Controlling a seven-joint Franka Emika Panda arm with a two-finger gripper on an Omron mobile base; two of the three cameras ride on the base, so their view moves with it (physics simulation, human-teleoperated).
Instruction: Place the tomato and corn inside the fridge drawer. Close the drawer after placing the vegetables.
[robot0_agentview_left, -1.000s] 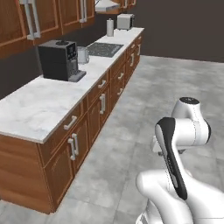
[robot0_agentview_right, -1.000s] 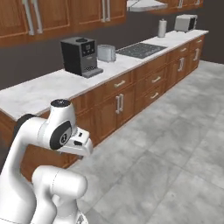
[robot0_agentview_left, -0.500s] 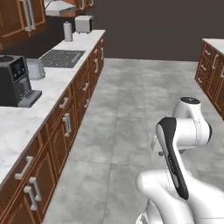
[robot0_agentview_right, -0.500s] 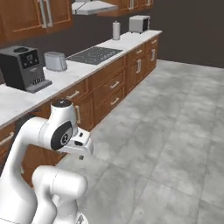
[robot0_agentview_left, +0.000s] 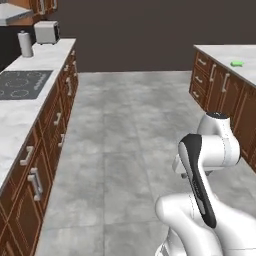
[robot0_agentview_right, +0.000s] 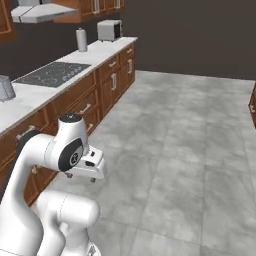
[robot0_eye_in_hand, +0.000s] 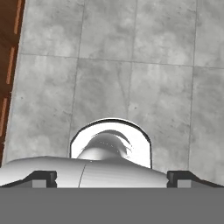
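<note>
1. At the far left of the left base view, a long counter (robot0_agentview_left: 30, 107) runs away from the robot. It carries a black cooktop (robot0_agentview_left: 22, 84), a paper towel roll (robot0_agentview_left: 25, 44) and a toaster (robot0_agentview_left: 46, 32) at the far end.
2. In the middle there is only bare grey tile floor (robot0_agentview_left: 125, 130), an open aisle between two rows of brown cabinets.
3. At the right of the same view, a second counter (robot0_agentview_left: 232, 57) holds a small green object (robot0_agentview_left: 237, 63); it is too small to say what it is.
4. The arm is folded close to the base. The end effector (robot0_agentview_right: 86, 176) hangs under the wrist in the right base view and points down to the floor. In the hand view its two dark fingertips (robot0_eye_in_hand: 41, 177) stand wide apart with nothing between them, so it seems to be spread and empty.
5. The tomato, the corn and the fridge drawer cannot be found in any of these views, so it is not possible to say in which direction they lie from the end effector.
6. Judgement: the task seems to be at its travelling stage, and nothing is grasped yet. The coming move depends on the base bringing the vegetables or the fridge into view; only then can the arm be unfolded toward them.
</note>
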